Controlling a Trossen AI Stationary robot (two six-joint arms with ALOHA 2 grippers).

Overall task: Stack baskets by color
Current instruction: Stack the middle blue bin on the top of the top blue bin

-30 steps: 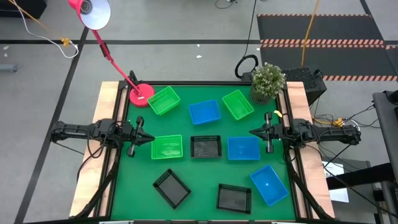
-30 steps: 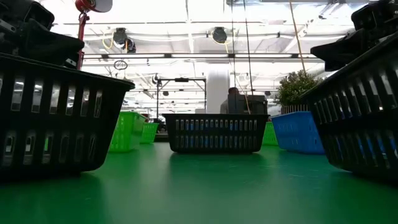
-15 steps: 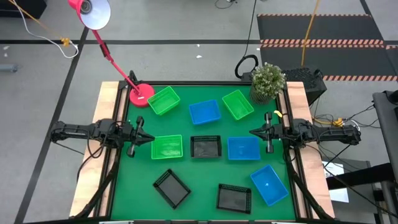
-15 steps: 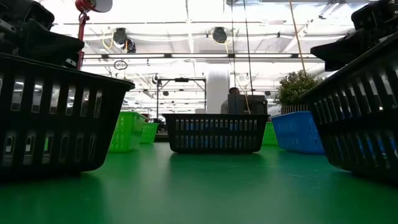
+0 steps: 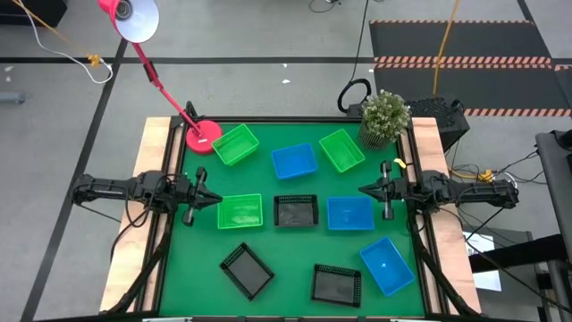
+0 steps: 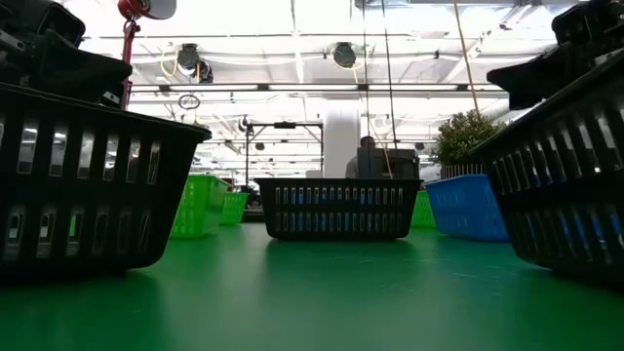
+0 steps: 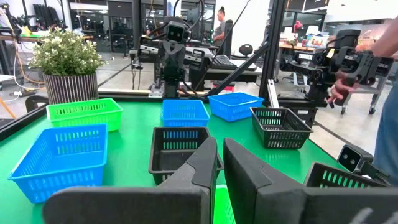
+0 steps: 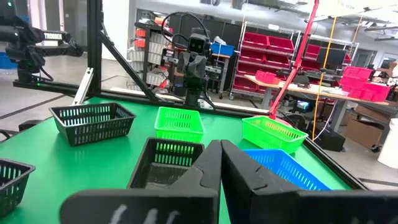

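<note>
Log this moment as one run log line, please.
stage: not started | nine small plastic baskets: all apart on green table, none stacked | left pincer: shut, empty, table's left edge | right pincer: shut, empty, right edge

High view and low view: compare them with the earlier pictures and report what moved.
Nothing visibly changed. The nine baskets lie singly on the green table, none stacked. The left gripper waits at the left edge and the right gripper at the right edge, both holding nothing.
</note>
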